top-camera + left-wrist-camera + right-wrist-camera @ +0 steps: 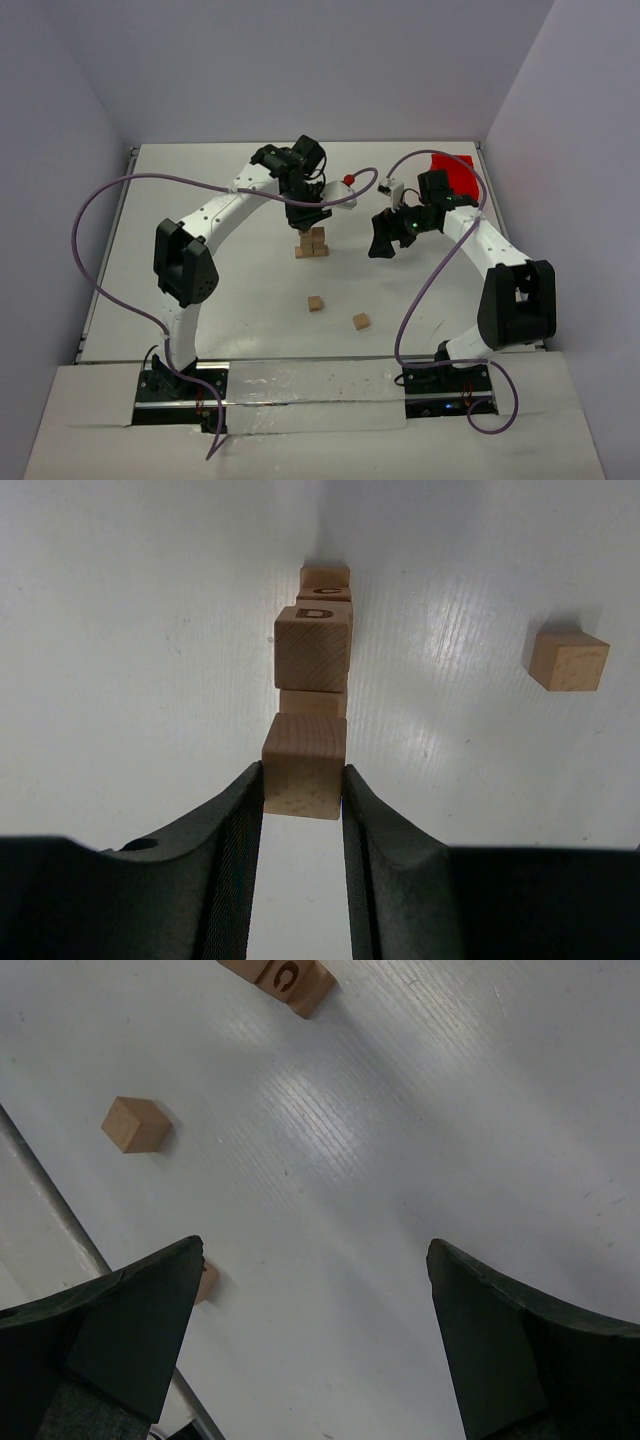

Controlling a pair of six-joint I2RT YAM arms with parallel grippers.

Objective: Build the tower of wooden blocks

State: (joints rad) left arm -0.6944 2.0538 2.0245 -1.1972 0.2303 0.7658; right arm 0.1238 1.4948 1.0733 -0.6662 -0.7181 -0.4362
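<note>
- The tower (pixel 313 243) is a short stack of tan cubes on the white table (pixel 200 330), wider at its base than at its top.
- The left gripper (pixel 310 220) hangs directly above the tower. In its wrist view the two dark fingers (pixel 240 820) pinch one wood block (pixel 303 765) by opposite sides.
- That held block sits over the tower's left side, just above the cubes below. Whether it touches them cannot be told.
- The tower's top cube (pixel 313 648) shows a letter D on one face.
- The right gripper (pixel 385 240) is to the right of the tower, near it but apart. Its fingers are spread wide over bare table.
- Two loose blocks lie on the robot's side of the tower. One (pixel 315 303) is almost straight in front of the tower, and the other (pixel 361 321) is further right and closer to the arm bases.
- The red bin (pixel 455 175) stands right of the tower and beyond it, past the right gripper.
</note>
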